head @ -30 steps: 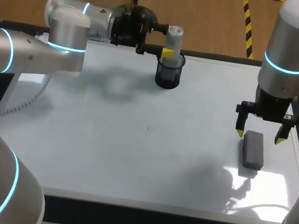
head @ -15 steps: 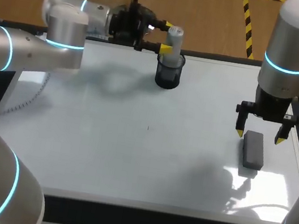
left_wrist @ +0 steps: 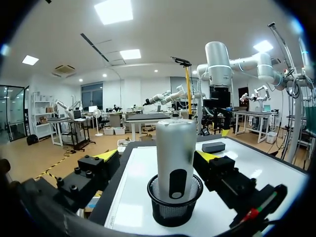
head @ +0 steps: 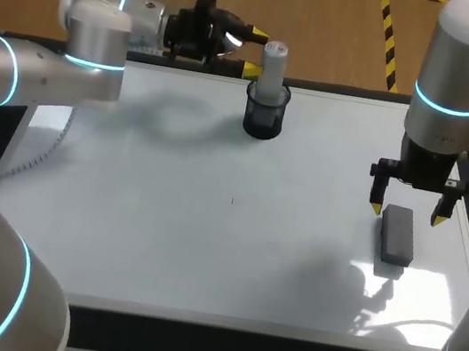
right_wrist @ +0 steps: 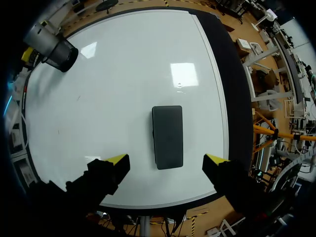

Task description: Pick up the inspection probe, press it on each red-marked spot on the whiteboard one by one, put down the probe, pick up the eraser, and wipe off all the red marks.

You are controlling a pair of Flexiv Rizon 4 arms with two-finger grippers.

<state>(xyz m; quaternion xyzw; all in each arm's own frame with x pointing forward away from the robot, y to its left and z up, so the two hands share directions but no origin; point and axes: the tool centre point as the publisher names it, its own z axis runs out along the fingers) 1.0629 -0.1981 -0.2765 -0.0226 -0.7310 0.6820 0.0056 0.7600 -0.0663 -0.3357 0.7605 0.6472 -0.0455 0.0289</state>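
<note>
The left arm (head: 44,76) enters from the left side and extends along the far edge of the whiteboard (head: 205,243), with its wrist turned so the fingers lie level with the board. The left gripper (head: 255,52) has its jaws spread wide, with the yellow tips just short of the inspection probe (left_wrist: 176,153), one on each side, and neither clearly touching it. The probe stands upright in a black mesh cup (head: 264,116) near the far edge of the whiteboard. The right arm (head: 458,78) descends vertically over the right side of the board. The right gripper (head: 406,213) points straight down with its jaws wide apart, and nothing is held between them. The eraser (right_wrist: 167,133), a dark rectangular block, lies flat on the board below the gripper and between the lines of its fingers, near the right edge. A small dark speck (head: 232,200) shows near the board's middle.
</note>
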